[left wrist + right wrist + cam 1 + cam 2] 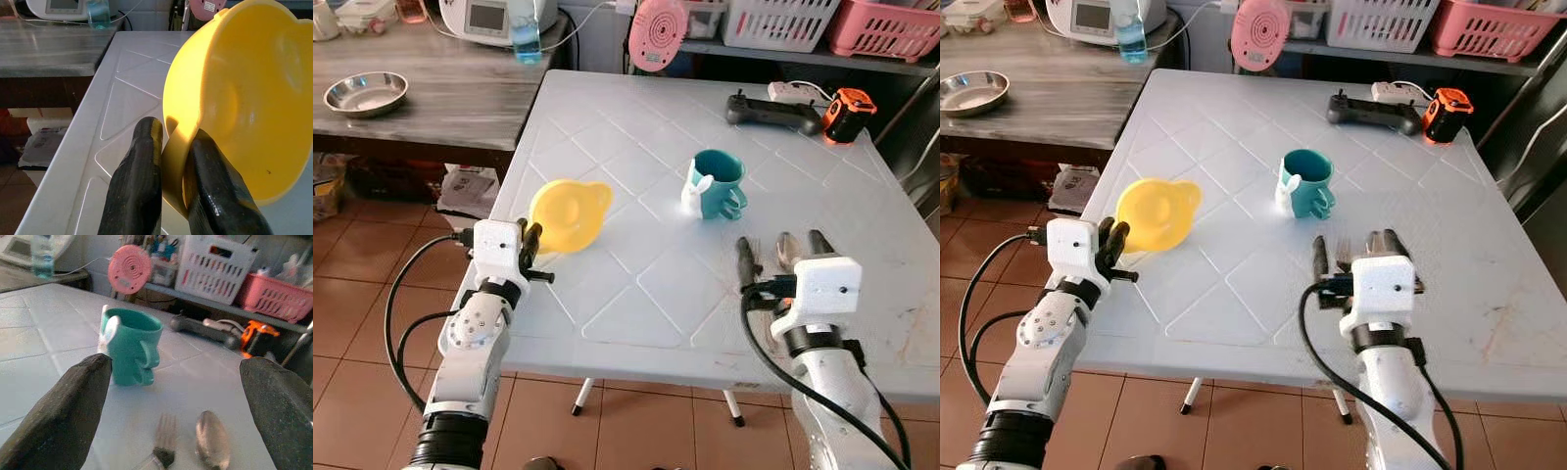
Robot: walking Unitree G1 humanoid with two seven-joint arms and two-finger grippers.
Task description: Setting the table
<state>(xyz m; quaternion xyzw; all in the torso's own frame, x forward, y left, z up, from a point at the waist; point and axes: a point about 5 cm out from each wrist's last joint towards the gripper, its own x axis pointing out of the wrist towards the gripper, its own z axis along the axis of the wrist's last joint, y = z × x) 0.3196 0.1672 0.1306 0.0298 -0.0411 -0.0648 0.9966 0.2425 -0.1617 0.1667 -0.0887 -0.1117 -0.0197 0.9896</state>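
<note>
A yellow plastic bowl, smooth and glossy with a small lip tab on its rim, is tilted up on its side near the left edge of the white table. The left gripper is clamped on the bowl's rim, one black finger inside and one outside.

A teal mug decorated with a white rabbit, with white ears and a moulded handle, stands upright near the middle of the table. Near the table's front right, a metal fork and spoon lie side by side, dull and worn. The right gripper hovers over them with its fingers spread wide, holding nothing.

The table is white moulded plastic with an embossed diamond pattern and some grime at its near right. At its far right corner lie a black controller and an orange-and-black tape measure.

To the left, a grey wood-grain counter carries a steel bowl. The floor is terracotta tile.
</note>
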